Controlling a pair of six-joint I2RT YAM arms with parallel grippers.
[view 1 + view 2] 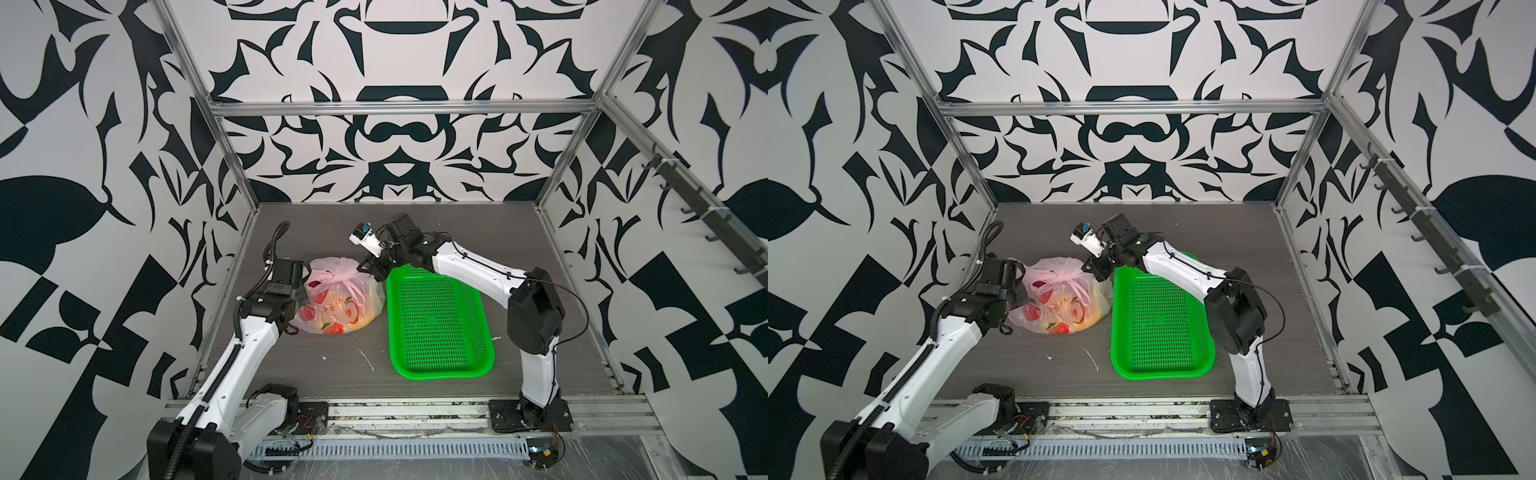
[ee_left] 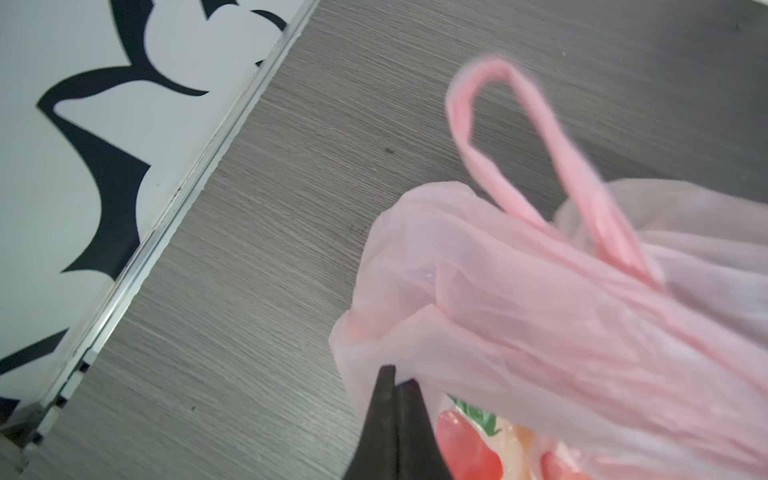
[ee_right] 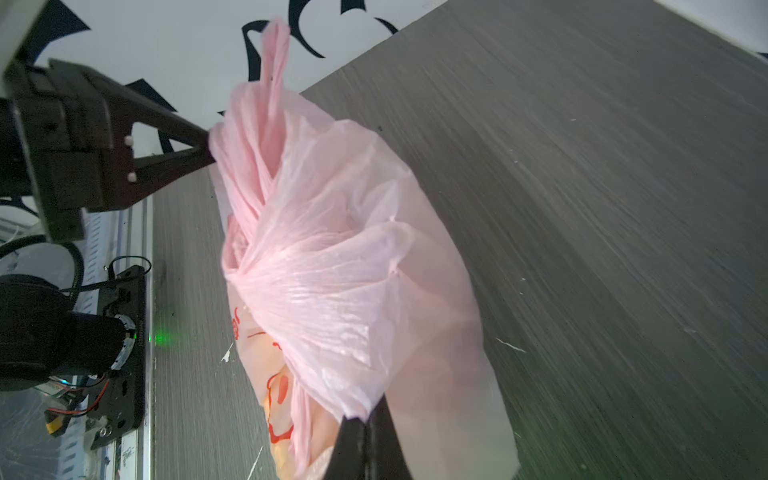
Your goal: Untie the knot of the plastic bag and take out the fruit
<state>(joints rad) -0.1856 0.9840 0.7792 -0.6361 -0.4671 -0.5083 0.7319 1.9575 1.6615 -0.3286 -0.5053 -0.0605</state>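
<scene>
White arm shells [image 1: 465, 259], black joints [image 1: 534, 307], ribbed cable [image 1: 238, 324], pointed black left claw [image 2: 398, 376]

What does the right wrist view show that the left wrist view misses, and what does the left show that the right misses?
Only the right wrist view: the left gripper seen from outside, its fingers closed on the plastic bag, and a black base plate with wiring at the table's edge. Only the left wrist view: a green-leafed red print on the bag. Both: the pale-pink bag over the grey table, a handle loop, and the viewing arm's own shut fingers pinching film, as with the right gripper.
</scene>
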